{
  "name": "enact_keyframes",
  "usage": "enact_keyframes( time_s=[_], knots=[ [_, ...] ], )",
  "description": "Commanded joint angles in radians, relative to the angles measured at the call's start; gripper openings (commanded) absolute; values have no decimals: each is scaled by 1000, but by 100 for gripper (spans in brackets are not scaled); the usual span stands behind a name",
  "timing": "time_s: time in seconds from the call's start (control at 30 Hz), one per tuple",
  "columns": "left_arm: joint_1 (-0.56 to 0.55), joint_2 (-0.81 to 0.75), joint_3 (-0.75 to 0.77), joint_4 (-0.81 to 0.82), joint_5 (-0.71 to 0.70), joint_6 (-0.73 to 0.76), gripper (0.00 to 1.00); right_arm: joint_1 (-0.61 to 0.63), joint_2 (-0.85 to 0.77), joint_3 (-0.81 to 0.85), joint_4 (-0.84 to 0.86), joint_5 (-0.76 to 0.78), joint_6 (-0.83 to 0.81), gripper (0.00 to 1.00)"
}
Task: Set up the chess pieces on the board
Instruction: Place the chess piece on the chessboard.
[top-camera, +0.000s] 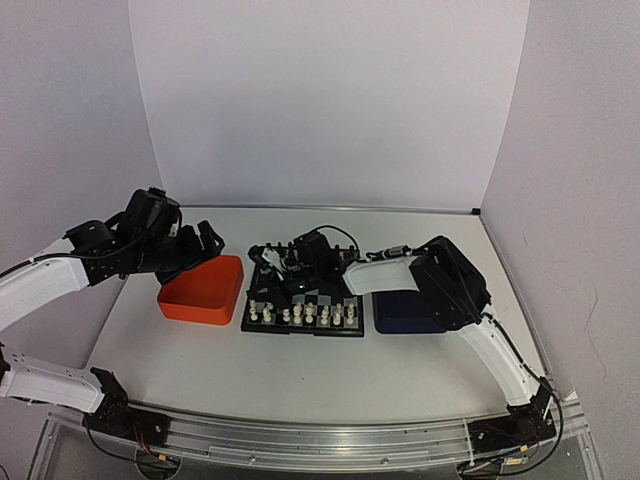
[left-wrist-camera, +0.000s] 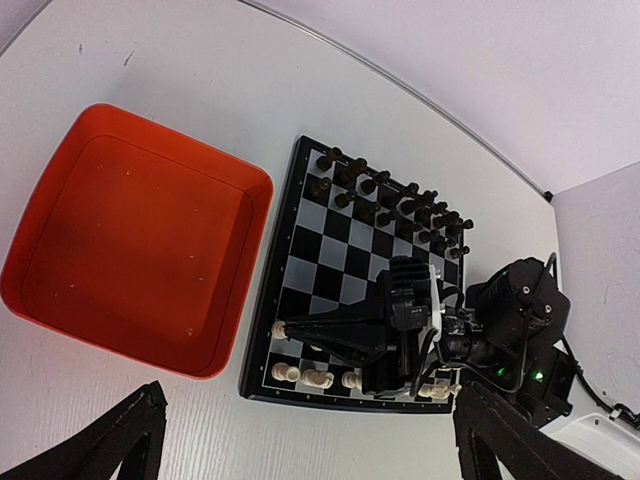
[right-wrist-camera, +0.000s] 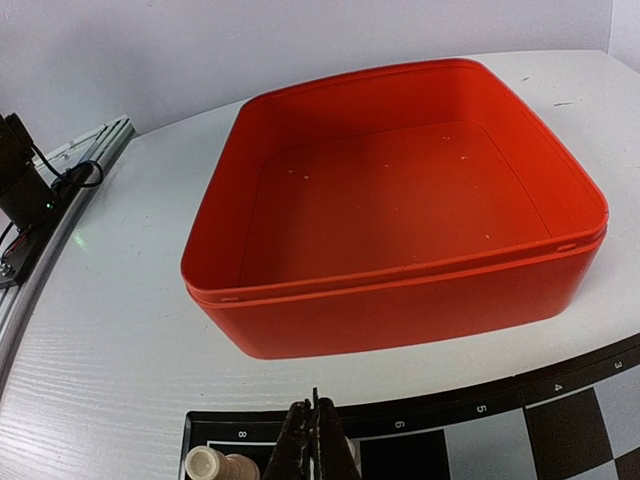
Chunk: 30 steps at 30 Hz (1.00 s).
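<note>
Chess pieces (left-wrist-camera: 318, 379) of cream plastic stand on the checkered board (left-wrist-camera: 305, 250) (a smooth orange square tray (left-wrist-camera: 130, 230) beside it), right fingers (right-wrist-camera: 315, 440) pressed together, left fingers (left-wrist-camera: 110, 450) spread.

you have the board (top-camera: 300, 331) in the middle of the table (top-camera: 200, 370), with the left tray (top-camera: 195, 308) just beside its left edge and the right tray (top-camera: 405, 318) against its right edge. the pieces (top-camera: 297, 314) stand along the board's near edge, the far pieces (left-wrist-camera: 385, 195) along its far edge. your right gripper (right-wrist-camera: 315, 420) reaches across to the board's left edge, just beside one piece (right-wrist-camera: 205, 462). your left gripper (top-camera: 205, 240) hangs over the left tray's far side.
</note>
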<state>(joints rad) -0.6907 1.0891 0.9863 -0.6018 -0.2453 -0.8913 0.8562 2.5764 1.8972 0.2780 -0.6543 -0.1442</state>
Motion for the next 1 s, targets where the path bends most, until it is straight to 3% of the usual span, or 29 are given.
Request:
enact_keyframes(
  time_s=[0.0,0.63,0.8,0.97],
  knots=[
    [4,10,0,18,4,-5,100,4,-82,-39,-11,-10,-33,0],
    [3,19,-7,51,38,-6,100,4,-165,-88,-13,-10,11,0],
    [3,16,-6,65,36,-3,100,4,-207,-63,-12,31,84,12],
    [3,12,1,107,34,22,100,2,-321,-105,-11,156,131,40]
  ],
)
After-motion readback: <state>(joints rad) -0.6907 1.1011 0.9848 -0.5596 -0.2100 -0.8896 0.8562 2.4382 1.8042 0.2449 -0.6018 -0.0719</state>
